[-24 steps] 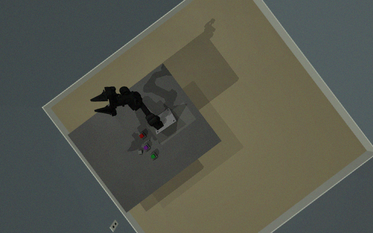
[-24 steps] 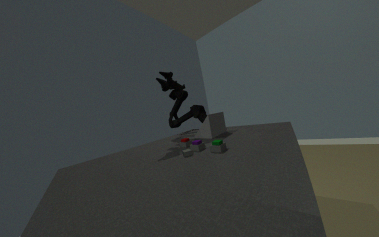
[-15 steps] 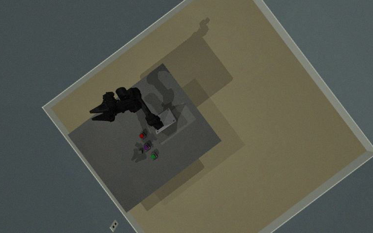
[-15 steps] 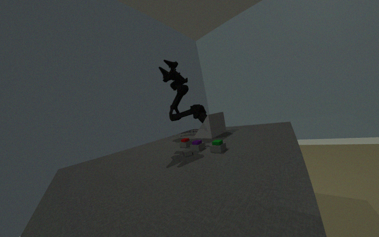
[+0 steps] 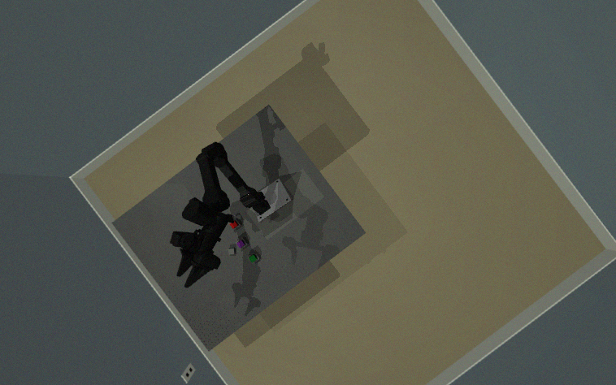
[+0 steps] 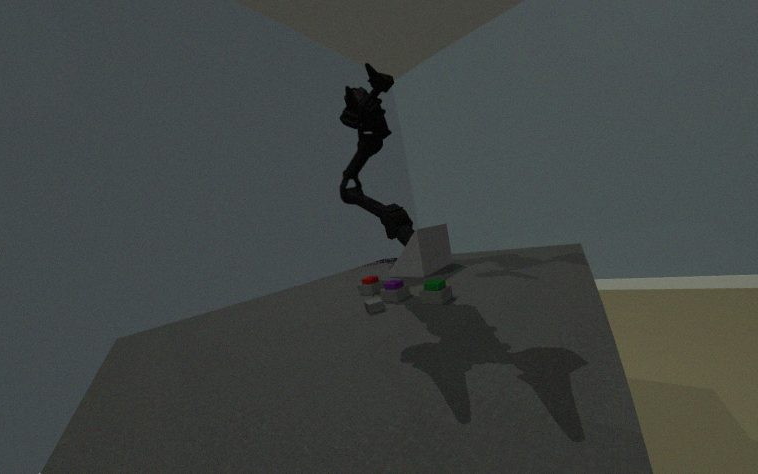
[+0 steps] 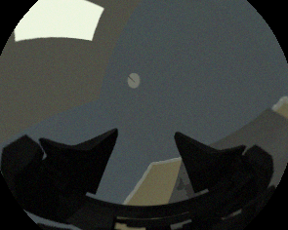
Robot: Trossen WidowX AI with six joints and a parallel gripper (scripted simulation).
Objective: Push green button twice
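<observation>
"What worries you first, from your seat?"

"The walls (image 5: 18,90) (image 6: 152,176) (image 7: 195,63). The top view puts one right along an edge of the table (image 5: 140,231) (image 6: 223,370) (image 7: 256,129), on the side my fingers point to. If I swing wide while turning down, I could clip it."

"And the arm (image 5: 210,179) (image 6: 360,161)?"

"It's folded high beside its pale mount (image 5: 276,198) (image 6: 435,250). A steep drop with the elbow bent like that could bring a link down on the red button."

"How's the gripper (image 5: 181,281) (image 6: 356,76) (image 7: 146,134)?"

"Spread wide, nothing between the fingers. I'd judge that risky for pressing: splayed tips could straddle the cap or catch a neighbour. I'd narrow them first."

"Where's your target?"

"The green button (image 5: 253,257) (image 6: 434,284) is at one end of the row, well below me. The purple button (image 5: 240,244) (image 6: 394,284) is beside it, then the red button (image 5: 233,224) (image 6: 369,280). More room lies on green's outer side, so I'd come down there."

"Anything smaller?"

"The grey block (image 5: 232,251) (image 6: 374,306), near purple; a low sweep could nudge it. Last, travel: too shallow a press won't bottom out, and without a full release the second may not count"
</observation>
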